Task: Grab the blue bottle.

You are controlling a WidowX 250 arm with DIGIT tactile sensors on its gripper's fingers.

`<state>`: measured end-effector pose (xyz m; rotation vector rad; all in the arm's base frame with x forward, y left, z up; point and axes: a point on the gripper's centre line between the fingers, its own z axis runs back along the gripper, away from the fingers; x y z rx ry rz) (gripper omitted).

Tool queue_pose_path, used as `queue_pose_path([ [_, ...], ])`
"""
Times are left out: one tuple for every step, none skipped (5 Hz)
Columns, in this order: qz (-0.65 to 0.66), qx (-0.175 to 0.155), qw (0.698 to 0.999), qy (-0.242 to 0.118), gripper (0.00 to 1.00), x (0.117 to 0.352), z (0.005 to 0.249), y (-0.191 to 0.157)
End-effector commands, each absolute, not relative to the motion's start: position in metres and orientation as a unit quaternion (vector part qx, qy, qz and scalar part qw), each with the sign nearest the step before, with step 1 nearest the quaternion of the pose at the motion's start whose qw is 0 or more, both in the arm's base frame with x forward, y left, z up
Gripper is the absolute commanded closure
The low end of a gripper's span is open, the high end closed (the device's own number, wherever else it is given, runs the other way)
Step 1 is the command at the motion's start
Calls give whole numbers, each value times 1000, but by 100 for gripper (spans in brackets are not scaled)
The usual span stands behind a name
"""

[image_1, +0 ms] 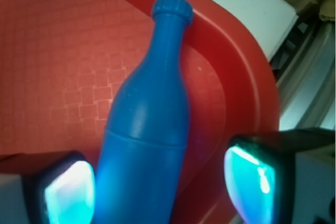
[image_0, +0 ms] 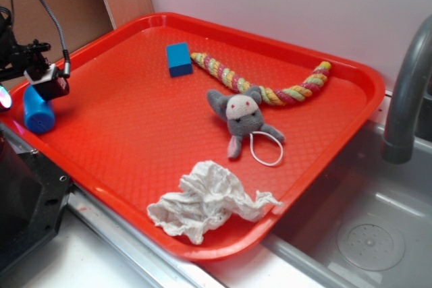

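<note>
Holding several toys, the red tray point(image_0: 135, 139) sits beside a steel sink point(image_0: 378, 234). Near its far edge a blue block point(image_0: 179, 59) lies just beside one end of a striped rope point(image_0: 270, 85), which curves across toward the right rim. A grey plush mouse point(image_0: 241, 118) lies near the middle with its feet toward the rope, a white loop of cord by its ears. A crumpled white cloth point(image_0: 206, 200) rests at the near edge, lying inside the rim.

At the left rim the bottle point(image_1: 147, 135) lies on the tray floor, cap toward the rim's curved corner in the wrist view. The gripper point(image_1: 157, 187) hangs over it with its fingers point(image_1: 68, 190) spread, one on each side of the bottle's body; the left pad is close against it, while a gap shows on the right. The pads glow cyan.

Behind the tray stand a white wall and a wooden board; a grey faucet point(image_0: 405, 92) rises at the right.
</note>
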<state>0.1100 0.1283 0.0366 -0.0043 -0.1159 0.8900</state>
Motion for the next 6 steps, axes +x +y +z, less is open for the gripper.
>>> queue_pose_path([
  [429,0,902,-53,0,103,37,128],
  [429,0,902,-53,0,103,37,128],
  [402,6,915,-30,0,115,23,118],
  [382,10,924,-22,0,123,25,109],
  [382,31,924,-18,100,128,25,105],
  [371,23,928,-13,100,129,18,101],
])
